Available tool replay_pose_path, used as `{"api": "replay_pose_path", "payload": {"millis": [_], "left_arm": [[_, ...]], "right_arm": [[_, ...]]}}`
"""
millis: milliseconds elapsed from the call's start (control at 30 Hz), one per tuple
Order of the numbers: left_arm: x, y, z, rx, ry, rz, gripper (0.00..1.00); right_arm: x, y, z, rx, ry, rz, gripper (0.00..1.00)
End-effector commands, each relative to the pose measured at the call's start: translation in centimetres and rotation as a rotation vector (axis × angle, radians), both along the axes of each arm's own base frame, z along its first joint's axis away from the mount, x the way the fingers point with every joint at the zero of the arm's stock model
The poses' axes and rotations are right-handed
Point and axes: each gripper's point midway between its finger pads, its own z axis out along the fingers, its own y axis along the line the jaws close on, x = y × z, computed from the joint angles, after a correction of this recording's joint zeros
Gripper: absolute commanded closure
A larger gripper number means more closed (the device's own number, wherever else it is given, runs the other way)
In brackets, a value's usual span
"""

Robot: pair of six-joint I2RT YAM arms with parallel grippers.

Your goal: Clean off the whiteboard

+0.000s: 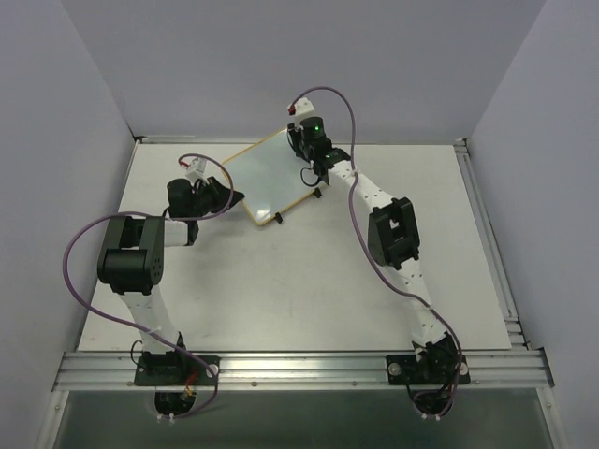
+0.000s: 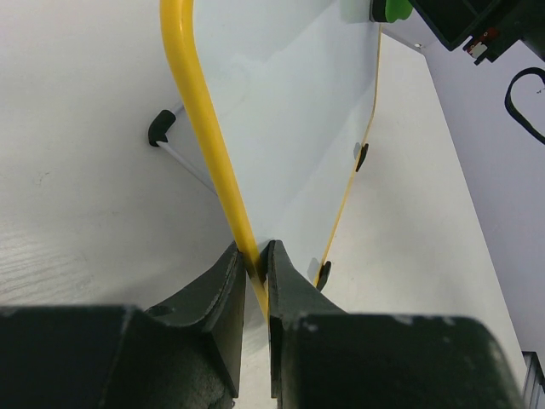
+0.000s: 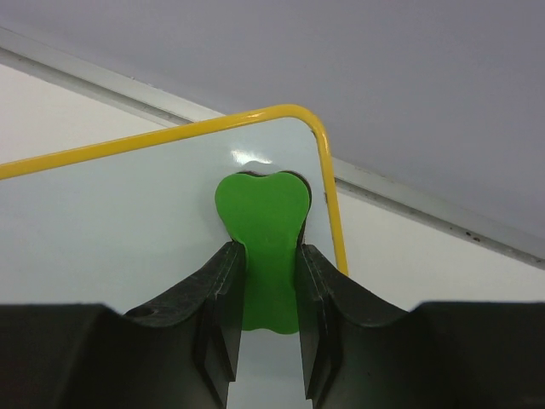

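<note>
The tabletop [image 1: 309, 299] is white and flat. Plain pale grey walls stand around it: a back wall [image 1: 309, 56], a left wall [image 1: 47, 187] and a right wall [image 1: 552, 187]. A shiny metal rail [image 1: 309, 367] runs along the near edge. Another metal strip [image 1: 487, 234] runs down the right side. The light is soft.

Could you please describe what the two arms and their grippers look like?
Both arms are built from white tubular links joined by boxy black joint housings, the left arm and right arm alike. A thin purple cable loops loosely along each. A small green light glows near the right wrist. The left gripper and right gripper have matte black, wedge-shaped fingers.
</note>
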Motion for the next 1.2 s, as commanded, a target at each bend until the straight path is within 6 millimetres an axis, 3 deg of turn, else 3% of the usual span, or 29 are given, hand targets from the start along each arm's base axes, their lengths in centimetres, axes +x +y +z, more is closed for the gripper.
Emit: {"api": "replay_pose_path", "payload": {"millis": [0, 167, 267, 367, 533, 667, 867, 1167], "left_arm": [[-0.8, -1.4, -1.6, 0.072, 0.018, -0.051, 0.92], [-0.8, -1.4, -1.4, 0.075, 0.015, -0.051, 0.92], [-0.8, -1.4, -1.4, 0.077, 0.014, -0.050, 0.92], [-0.8, -1.5, -1.5, 0.077, 0.016, -0.051, 0.92], [-0.8, -1.5, -1.5, 0.078, 0.014, -0.050, 0.92], [-0.8, -1.5, -1.4, 0.077, 0.013, -0.051, 0.92], [-0.8, -1.5, -1.4, 0.076, 0.012, -0.051, 0.93], [-0.8, -1.6, -1.5, 0.076, 0.013, -0.052, 0.93]], "right_arm": [[-1.4, -0.6, -2.4, -0.095, 0.092, 0.061, 0.98], [-2.3, 1.4, -1.9, -0.087, 0.087, 0.129, 0.98], [-3.3, 3.8, -1.8, -0.095, 0.079, 0.177, 0.98], [-4.7, 7.2, -1.4, -0.123, 0.054, 0.239, 0.98], [-9.0, 12.1, -1.8, -0.216, 0.045, 0.360, 0.98], [-10.1, 13.4, -2.0, -0.230, 0.041, 0.390, 0.98], [-8.3, 12.0, -2.0, -0.188, 0.037, 0.332, 0.98], [-2.4, 4.8, -2.4, -0.117, 0.034, 0.171, 0.98]]}}
